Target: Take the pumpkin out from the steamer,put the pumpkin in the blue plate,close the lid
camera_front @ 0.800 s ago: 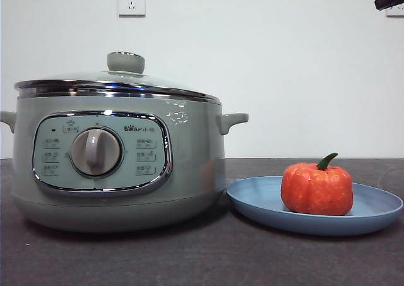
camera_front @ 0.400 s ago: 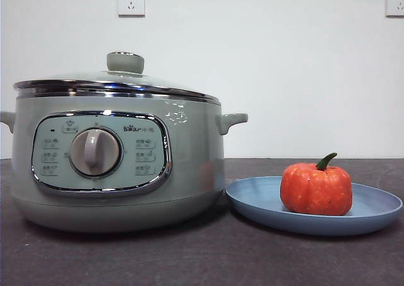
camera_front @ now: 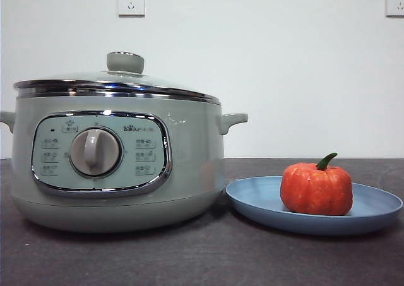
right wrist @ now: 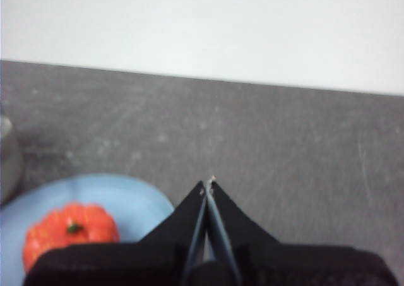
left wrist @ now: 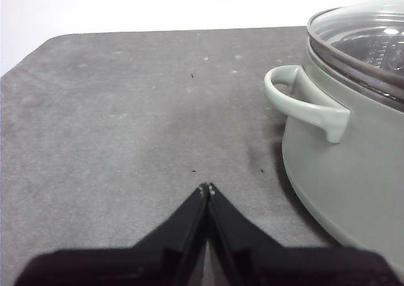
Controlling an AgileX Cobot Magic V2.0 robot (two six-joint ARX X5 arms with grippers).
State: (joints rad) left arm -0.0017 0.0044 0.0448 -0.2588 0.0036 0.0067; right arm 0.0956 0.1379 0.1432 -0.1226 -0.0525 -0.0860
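Observation:
The orange-red pumpkin [camera_front: 316,188] with its green stem sits upright in the blue plate [camera_front: 259,201], right of the steamer [camera_front: 189,166]. The glass lid [camera_front: 117,81] with its pale green knob rests shut on the steamer. My left gripper [left wrist: 207,189] is shut and empty above bare table, beside the steamer's side handle [left wrist: 303,103]. My right gripper [right wrist: 207,183] is shut and empty, above the table beside the blue plate [right wrist: 132,201], with the pumpkin [right wrist: 69,232] close by. Neither arm shows in the front view.
The dark grey table [camera_front: 208,254] runs under everything. A white wall with two sockets [camera_front: 131,0] stands behind. The table's far corner and edge show in the left wrist view [left wrist: 57,43].
The black arm tip at the top right corner of the front view has gone out of view. The pumpkin, plate, steamer and lid have not moved.

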